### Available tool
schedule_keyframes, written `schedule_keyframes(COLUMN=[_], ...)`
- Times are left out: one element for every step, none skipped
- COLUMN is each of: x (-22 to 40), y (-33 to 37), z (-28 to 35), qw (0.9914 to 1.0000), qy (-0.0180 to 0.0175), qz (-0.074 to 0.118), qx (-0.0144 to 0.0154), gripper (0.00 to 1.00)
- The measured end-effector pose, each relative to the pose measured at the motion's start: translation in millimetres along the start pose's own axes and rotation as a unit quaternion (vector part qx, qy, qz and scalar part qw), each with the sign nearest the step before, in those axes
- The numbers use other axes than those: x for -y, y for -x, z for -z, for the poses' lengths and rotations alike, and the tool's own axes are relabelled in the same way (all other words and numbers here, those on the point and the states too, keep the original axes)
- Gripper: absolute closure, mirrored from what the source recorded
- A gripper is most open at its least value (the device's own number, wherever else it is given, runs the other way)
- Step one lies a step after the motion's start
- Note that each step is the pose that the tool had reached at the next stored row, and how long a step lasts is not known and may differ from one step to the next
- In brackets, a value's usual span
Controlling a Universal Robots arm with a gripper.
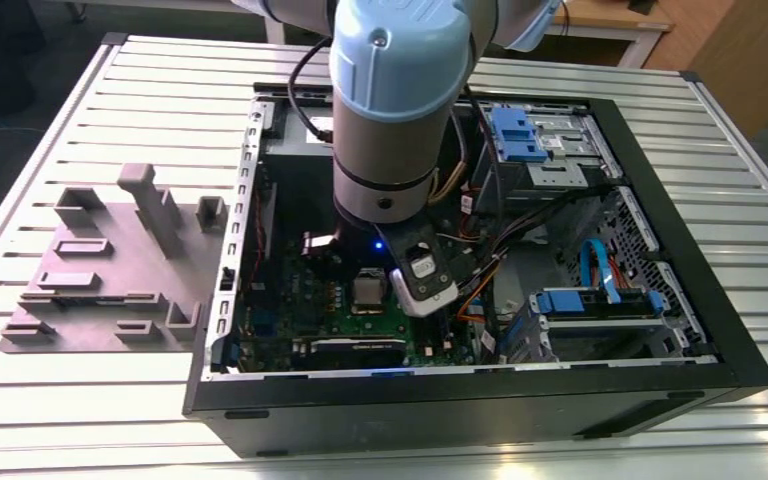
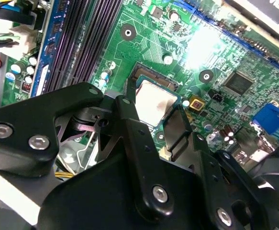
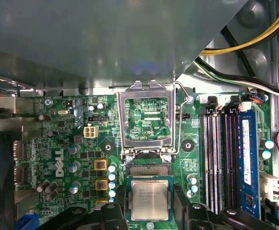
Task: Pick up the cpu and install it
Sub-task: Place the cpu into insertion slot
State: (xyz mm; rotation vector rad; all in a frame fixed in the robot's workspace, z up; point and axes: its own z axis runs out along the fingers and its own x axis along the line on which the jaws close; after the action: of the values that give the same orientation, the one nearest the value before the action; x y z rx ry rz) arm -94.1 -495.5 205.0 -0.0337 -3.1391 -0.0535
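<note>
The cpu (image 3: 150,200) is a small silver square with a pale rim, seen in both wrist views, the second showing the cpu (image 2: 153,101) from a slant. My gripper (image 3: 151,208) is shut on it, one black finger (image 2: 128,112) on each side. The chip hangs low over the motherboard socket (image 3: 149,170), whose gold contacts show just past its edge. The hinged metal socket frame (image 3: 145,120) stands flipped open beyond it. In the exterior view the arm reaches down into the open computer case (image 1: 704,330), and the cpu (image 1: 368,291) shows under the wrist.
Long black memory slots (image 3: 220,158) run beside the socket. Yellow and black cables (image 3: 244,43) cross near the case wall. Blue drive brackets (image 1: 524,135) and a blue cable (image 1: 604,270) sit at the exterior view's right. A grey holder block (image 1: 117,270) lies on the slatted table.
</note>
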Motion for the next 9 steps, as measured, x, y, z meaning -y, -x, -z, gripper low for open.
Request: schedule_keyframes(x=[0.1, 0.1, 0.1, 0.1, 0.1, 0.1, 0.1, 0.1, 0.0], y=[0.1, 0.1, 0.1, 0.1, 0.1, 0.1, 0.1, 0.1, 0.1], z=[-0.5, -0.6, -0.6, -0.6, -0.7, -0.8, -0.8, -1.1, -1.9], qw=[1.0, 1.0, 1.0, 1.0, 1.0, 1.0, 1.0, 1.0, 1.0], qy=[0.0, -0.0001, -0.0001, -0.0001, 0.0, 0.0, 0.0, 0.0001, 0.0003], qz=[0.0, 0.0, 0.0, 0.0, 0.0, 0.0, 0.0, 0.0, 0.0], qx=[0.0, 0.0, -0.0001, 0.0, 0.0, 0.0, 0.0, 0.0, 0.0001], gripper=[0.53, 0.53, 0.53, 0.53, 0.53, 0.53, 0.53, 0.53, 0.53])
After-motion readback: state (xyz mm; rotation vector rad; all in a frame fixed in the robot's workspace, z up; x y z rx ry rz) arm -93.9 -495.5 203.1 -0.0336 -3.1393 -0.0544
